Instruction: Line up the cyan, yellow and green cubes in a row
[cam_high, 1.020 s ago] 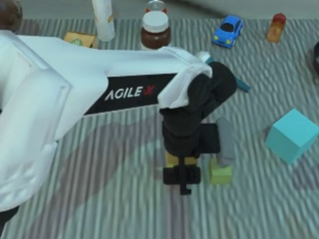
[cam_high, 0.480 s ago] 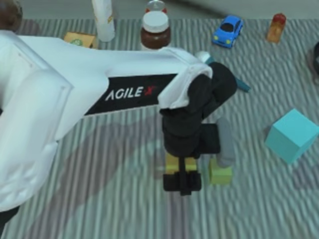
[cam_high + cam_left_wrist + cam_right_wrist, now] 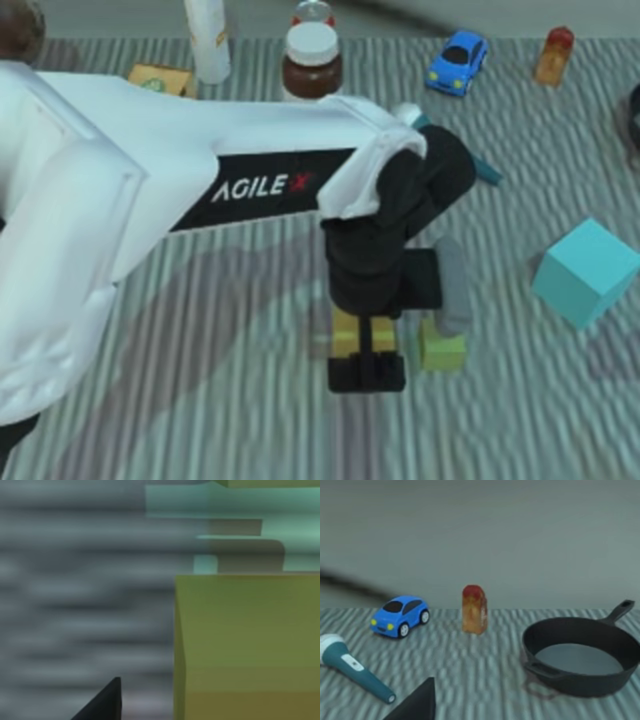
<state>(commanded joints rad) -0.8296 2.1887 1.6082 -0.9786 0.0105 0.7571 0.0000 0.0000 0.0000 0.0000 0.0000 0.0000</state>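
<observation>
Yellow cube, matte mustard, mid-table toward near edge, olive-green cube just beside it; cyan cube near right edge. Left gripper over yellow cube; finger spread cannot be told.

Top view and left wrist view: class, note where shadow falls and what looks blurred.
Top view: the left arm's broad shadow darkens the ribbed grey table beneath it. Left wrist view: the olive-green cube fills the lower right of the frame, the table blurred into streaks.

Left tool lowered mid-table (seemingly parted)
</observation>
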